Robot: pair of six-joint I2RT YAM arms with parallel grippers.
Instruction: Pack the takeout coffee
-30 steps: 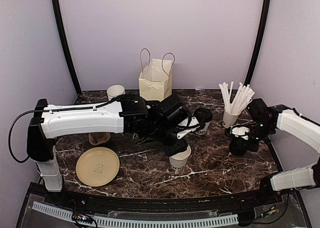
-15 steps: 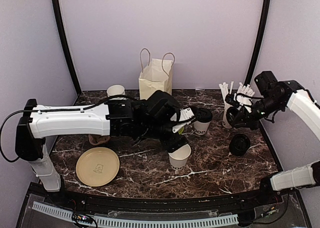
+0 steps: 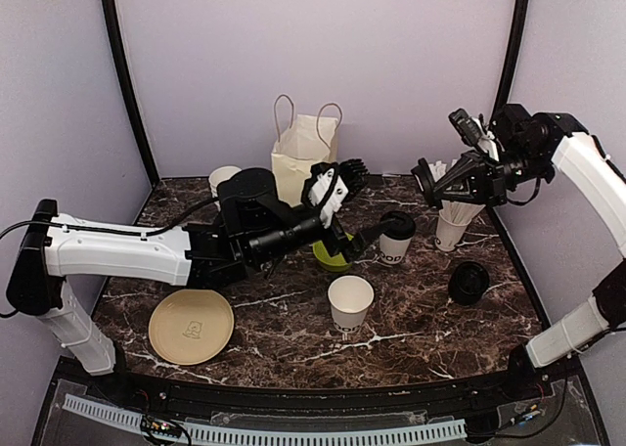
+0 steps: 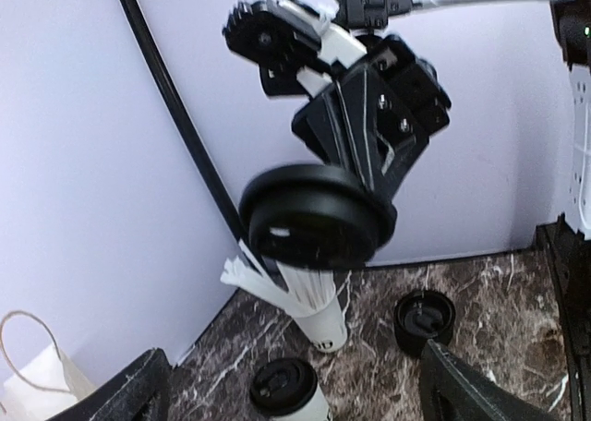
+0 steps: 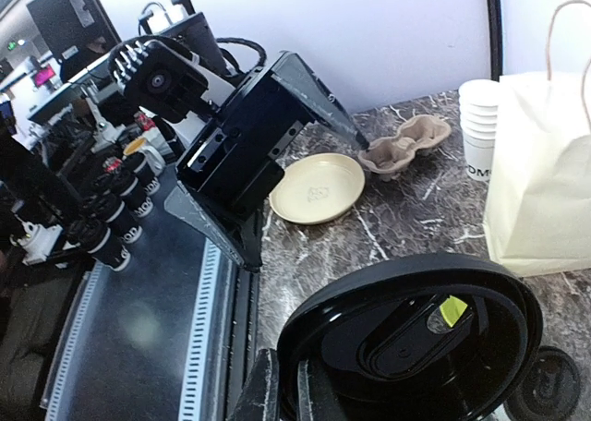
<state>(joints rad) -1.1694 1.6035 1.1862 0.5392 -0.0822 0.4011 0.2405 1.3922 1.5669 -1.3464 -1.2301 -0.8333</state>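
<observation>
The takeout coffee (image 3: 396,237), a small white cup with a black lid, stands right of centre on the marble table (image 3: 293,340); it also shows low in the left wrist view (image 4: 287,390). A lidless white cup (image 3: 350,301) stands in front of it. My left gripper (image 3: 360,203) hovers open and empty above the table between the paper bag (image 3: 305,157) and the coffee. My right gripper (image 3: 430,184) is raised beside the straws, shut on a black lid (image 4: 319,214) that fills the lower right wrist view (image 5: 416,347).
A white cup of straws (image 3: 452,229) stands at the back right, with another black lid (image 3: 469,282) on the table in front of it. A stack of cups (image 3: 225,180) is back left, a beige plate (image 3: 191,326) front left, a pulp cup carrier (image 5: 406,144) behind it.
My left gripper opened, let go of the lidless cup and rose back toward the bag. My right gripper lifted a black lid off the table up beside the straws.
</observation>
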